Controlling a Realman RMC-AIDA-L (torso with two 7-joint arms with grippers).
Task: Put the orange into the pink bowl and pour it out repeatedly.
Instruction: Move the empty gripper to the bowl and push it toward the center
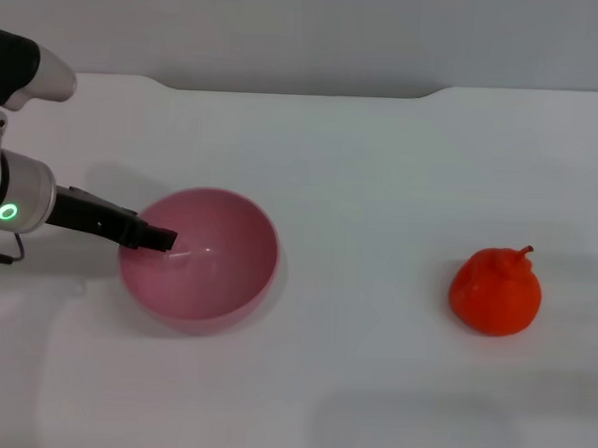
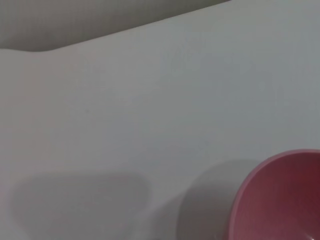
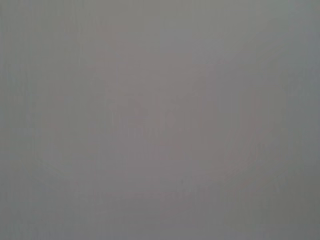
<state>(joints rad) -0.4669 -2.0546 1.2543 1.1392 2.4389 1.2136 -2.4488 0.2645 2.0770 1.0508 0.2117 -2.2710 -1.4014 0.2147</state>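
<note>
The pink bowl (image 1: 213,265) stands upright and empty on the white table (image 1: 380,188), left of the middle. Part of its rim shows in the left wrist view (image 2: 280,200). My left gripper (image 1: 157,239) reaches in from the left and is still open at the bowl's left rim, with a dark fingertip inside the bowl. The orange (image 1: 496,290) sits on the table far to the right, stem up, well apart from the bowl and the gripper. My right gripper is out of view; the right wrist view shows only a plain grey surface.
The table's far edge (image 1: 305,88) runs across the back, with a grey wall behind it. Open tabletop lies between the bowl and the orange.
</note>
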